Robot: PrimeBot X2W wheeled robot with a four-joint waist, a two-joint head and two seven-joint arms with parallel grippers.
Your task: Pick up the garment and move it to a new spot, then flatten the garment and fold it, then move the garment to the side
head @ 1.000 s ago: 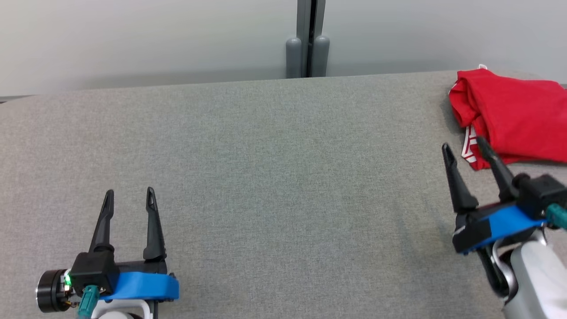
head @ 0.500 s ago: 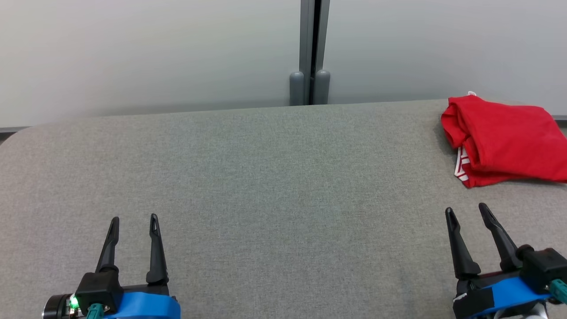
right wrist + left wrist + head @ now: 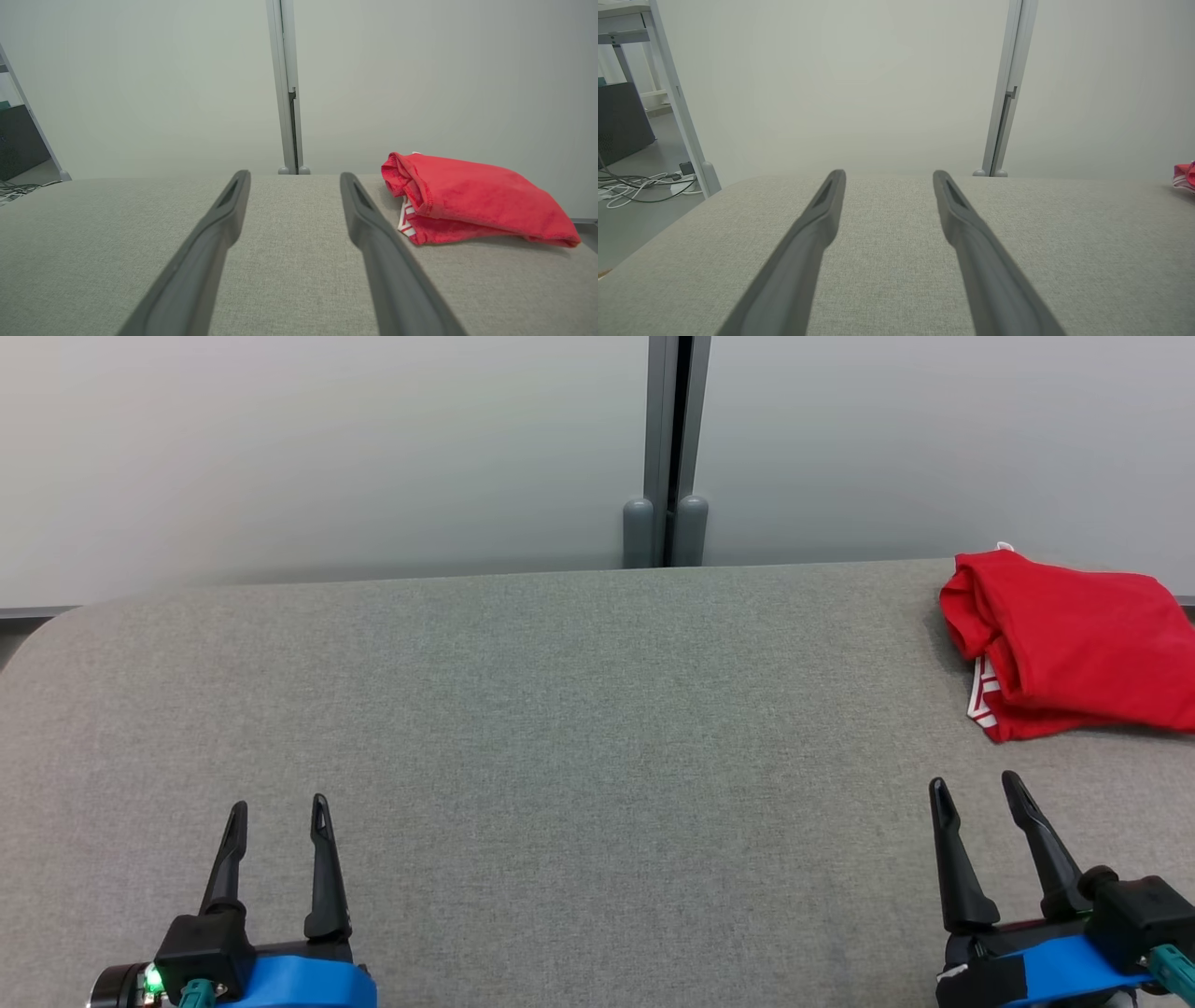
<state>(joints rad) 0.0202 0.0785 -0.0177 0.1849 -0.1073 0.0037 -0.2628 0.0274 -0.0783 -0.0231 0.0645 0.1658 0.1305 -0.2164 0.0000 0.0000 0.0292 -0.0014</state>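
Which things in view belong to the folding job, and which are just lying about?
Job: red garment, folded, far right on the grey table; left pincer and right pincer, both open, empty.
Lying about: partition post behind the table; floor cables and dark cabinet past its left end.

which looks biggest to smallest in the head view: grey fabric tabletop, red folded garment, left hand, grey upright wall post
1. grey fabric tabletop
2. red folded garment and left hand: about alike, hand nearer and cropped
3. grey upright wall post
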